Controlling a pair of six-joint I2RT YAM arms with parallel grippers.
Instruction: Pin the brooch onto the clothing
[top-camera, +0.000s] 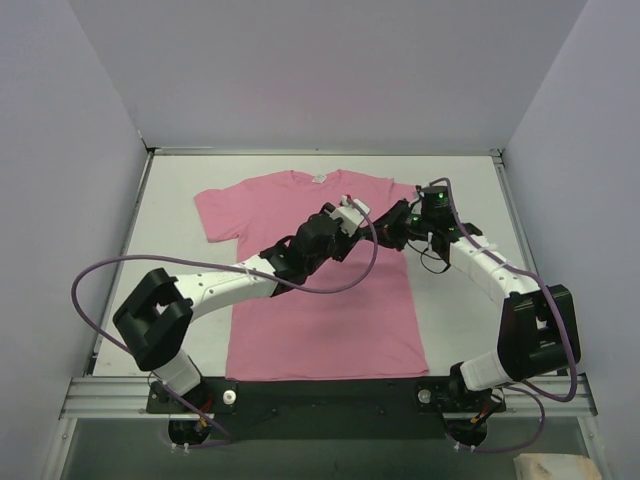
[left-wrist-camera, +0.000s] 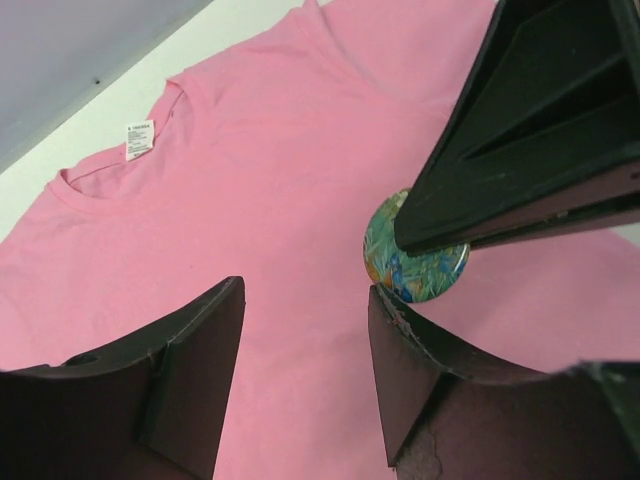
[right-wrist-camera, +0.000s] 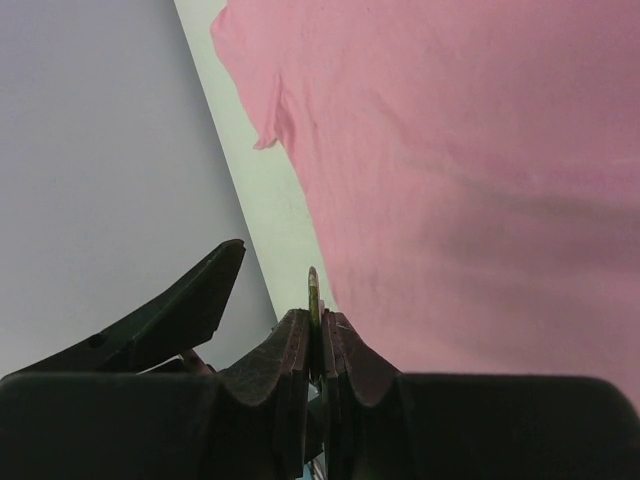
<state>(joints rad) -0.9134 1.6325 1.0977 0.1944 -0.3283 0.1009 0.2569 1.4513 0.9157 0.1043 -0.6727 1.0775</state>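
Right end effector (right-wrist-camera: 314, 318) clenched the brooch (left-wrist-camera: 415, 262) edge-on above the shirt (left-wrist-camera: 250, 200), centre-right of frame; left end effector (left-wrist-camera: 305, 300) gaped beside it. Pin side, apparently hidden, should meet flat fabric squarely.

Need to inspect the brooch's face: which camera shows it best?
The left wrist view: the brooch faces it, colourful front partly covered by the right gripper. The right wrist view shows only its edge between shut jaws. The top view hides it among the arms.

Looks like a robot lab cell; boxed in by grey panels (top-camera: 330, 70); white tabletop (top-camera: 170, 195); aluminium rail (top-camera: 110, 398), purple cables (top-camera: 85, 300).
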